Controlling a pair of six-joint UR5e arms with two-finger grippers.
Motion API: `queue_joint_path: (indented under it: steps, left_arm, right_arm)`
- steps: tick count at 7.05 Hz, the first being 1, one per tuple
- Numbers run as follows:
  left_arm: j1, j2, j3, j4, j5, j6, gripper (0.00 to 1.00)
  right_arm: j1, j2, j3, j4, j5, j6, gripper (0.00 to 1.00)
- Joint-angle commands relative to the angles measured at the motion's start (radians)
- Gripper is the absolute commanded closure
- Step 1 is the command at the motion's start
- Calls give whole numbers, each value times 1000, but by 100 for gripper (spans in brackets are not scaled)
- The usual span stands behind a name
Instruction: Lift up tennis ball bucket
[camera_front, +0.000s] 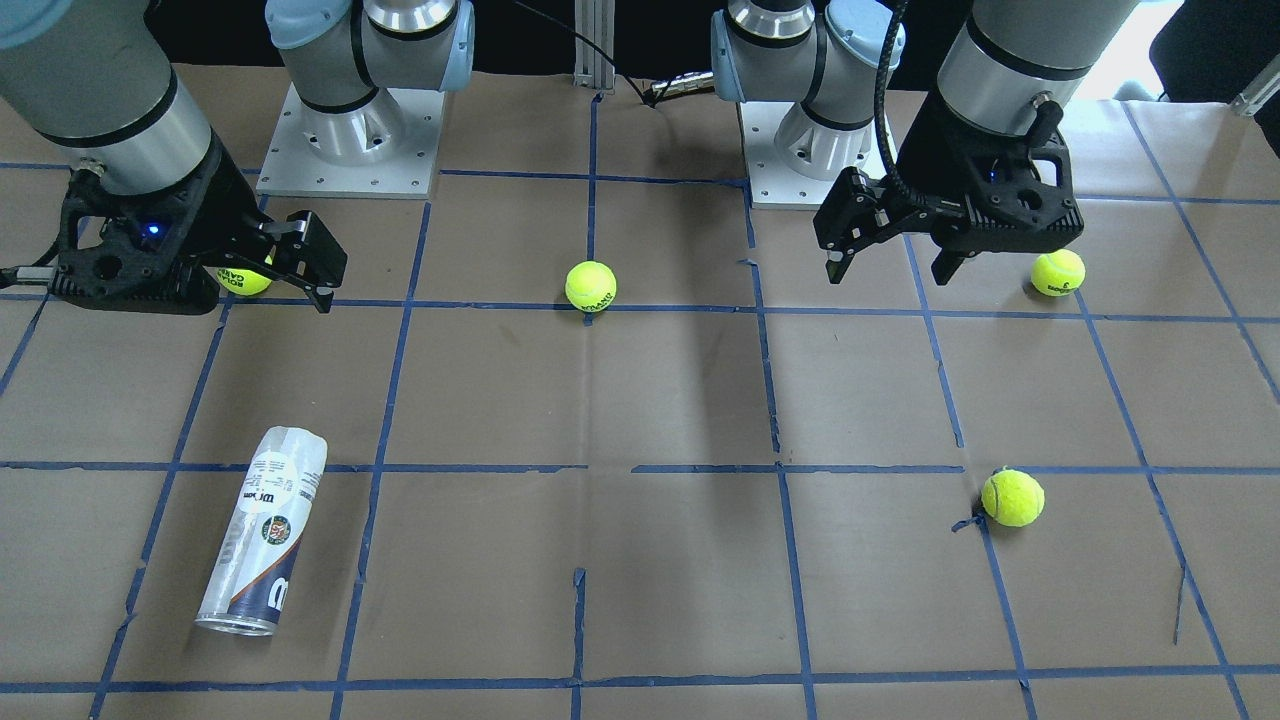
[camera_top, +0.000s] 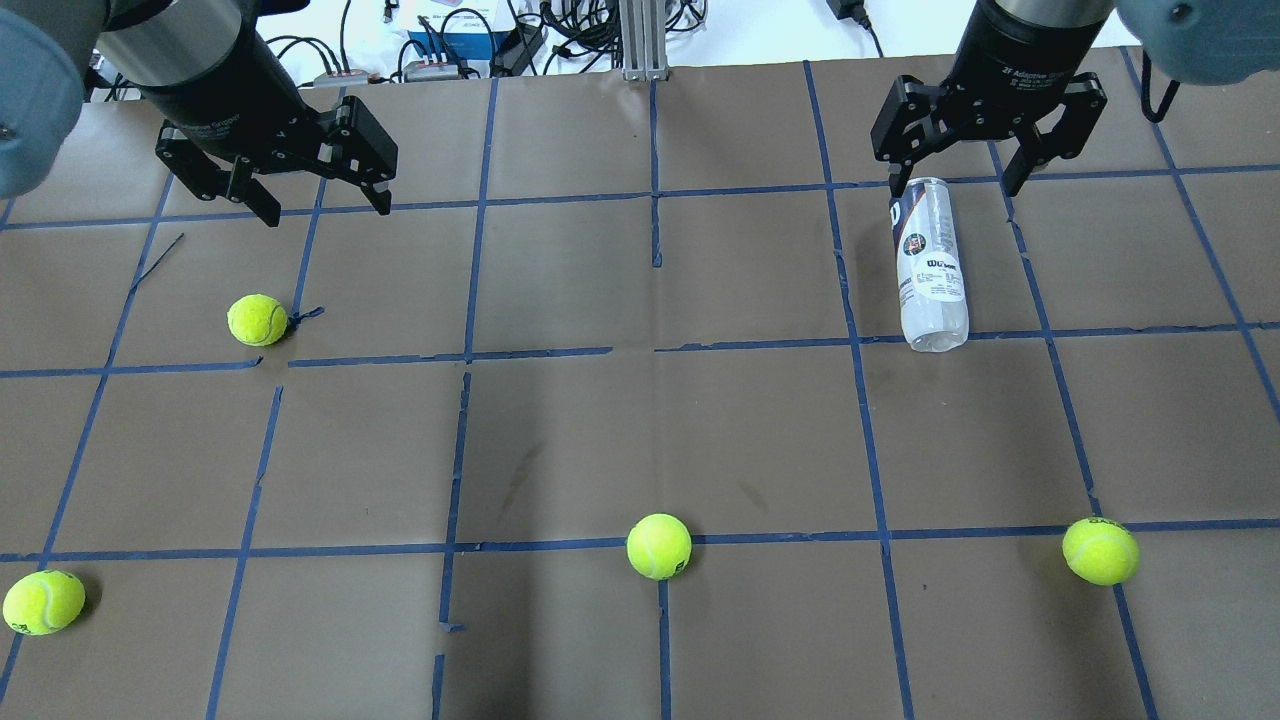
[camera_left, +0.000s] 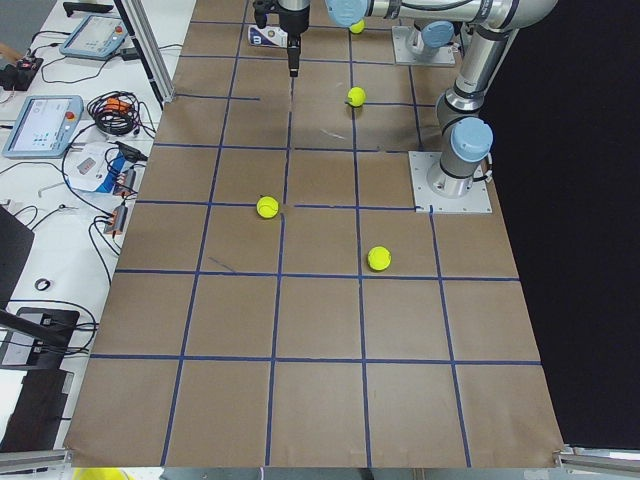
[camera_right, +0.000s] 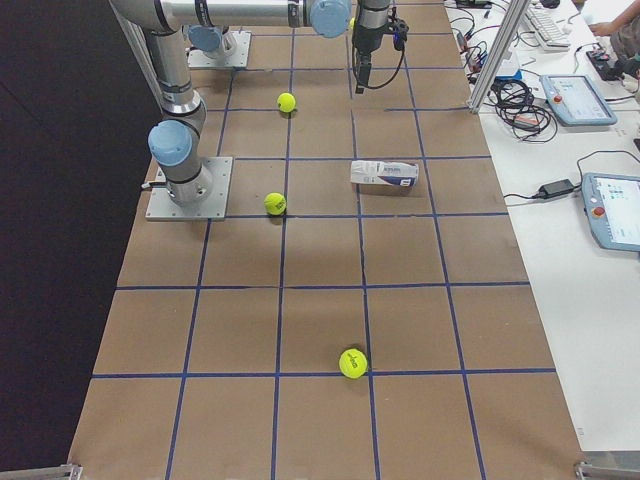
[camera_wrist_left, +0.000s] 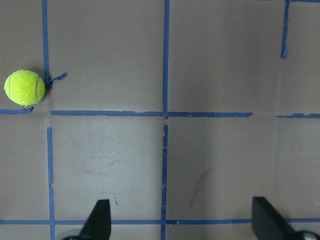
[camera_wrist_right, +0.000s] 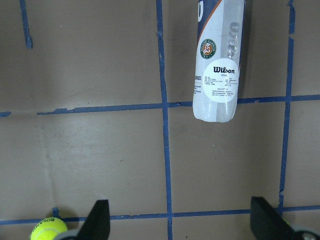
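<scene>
1. Closest to the robot, three tennis balls sit in a row across the brown worktop (camera_top: 760, 440): one at far left (camera_top: 44, 602), one at centre (camera_top: 659, 546), one at right (camera_top: 1100, 551).
2. Farther out on the left is a fourth ball (camera_top: 257, 320), just beside a crossing of the blue tape grid (camera_top: 860, 400).
3. Farther out on the right, the tennis ball can (camera_top: 930, 265) lies on its side, pointing lengthwise away from the robot and well apart from every ball. Its clear rounded end faces the robot and rests over a tape line. The metal-rimmed navy end points away.
4. The can is clear plastic with a white Wilson sticker, a round emblem and a navy band. I cannot tell what is inside.
5. The right gripper (camera_top: 952, 185) hangs high above the can's near end, apart from it, fingers (camera_wrist_right: 100, 220) spread wide.
6. The left gripper (camera_top: 328, 213) hangs high at far left, fingers (camera_wrist_left: 100, 220) spread wide.
</scene>
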Motion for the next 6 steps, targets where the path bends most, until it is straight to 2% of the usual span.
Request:
queue_joint_path:
  steps: [1,3,4,6]
  left_arm:
    - [-2,-3,2,1,1,2,0]
    - [-2,-3,4,1,0,2,0]
    - [-2,-1,4,-1,0,5,0]
    - [-2,-4,2,-1,3,1,0]
  right_arm:
    - [-2,13,12,-13,4,-1,0]
    - [-2,65,21,-74,4,4,0]
    - [-2,93,50,-143,4,2,0]
    - [-6,140,160,-313,-2,-7,0]
